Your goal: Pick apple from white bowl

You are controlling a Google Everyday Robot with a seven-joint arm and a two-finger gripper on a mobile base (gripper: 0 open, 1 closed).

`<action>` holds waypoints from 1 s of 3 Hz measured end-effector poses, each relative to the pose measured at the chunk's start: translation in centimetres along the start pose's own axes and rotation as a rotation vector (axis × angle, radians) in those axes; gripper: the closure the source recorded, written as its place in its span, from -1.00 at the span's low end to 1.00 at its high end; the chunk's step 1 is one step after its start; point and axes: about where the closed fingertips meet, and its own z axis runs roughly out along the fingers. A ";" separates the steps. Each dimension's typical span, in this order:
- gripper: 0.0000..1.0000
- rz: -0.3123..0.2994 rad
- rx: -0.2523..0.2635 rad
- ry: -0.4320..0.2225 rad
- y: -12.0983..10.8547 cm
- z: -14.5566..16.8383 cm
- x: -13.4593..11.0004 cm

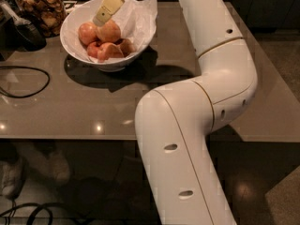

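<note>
The white bowl [69,40], lined with crumpled white paper, stands at the back left of the grey table. It holds several pinkish-red apples. The largest apple [110,32] lies on top near the middle, with smaller ones [87,32] beside and below it. My gripper [101,18] reaches down from the top edge of the view into the bowl. Its pale yellow tip sits just above the gap between the largest apple and the one to its left. My white arm [206,93] bends across the right half of the view.
A glass jar of brown snacks [41,7] stands behind the bowl at the left. A dark object [27,33] lies beside it. A black cable [26,83] loops on the table's left side. The table's front edge [70,137] runs across the middle, with floor below.
</note>
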 end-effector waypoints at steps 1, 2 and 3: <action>-0.84 -0.001 -0.005 0.016 0.0 0.8 0.2; -0.80 0.002 -0.007 0.030 -0.1 1.4 0.5; -0.82 0.009 -0.004 0.046 -0.3 1.8 1.0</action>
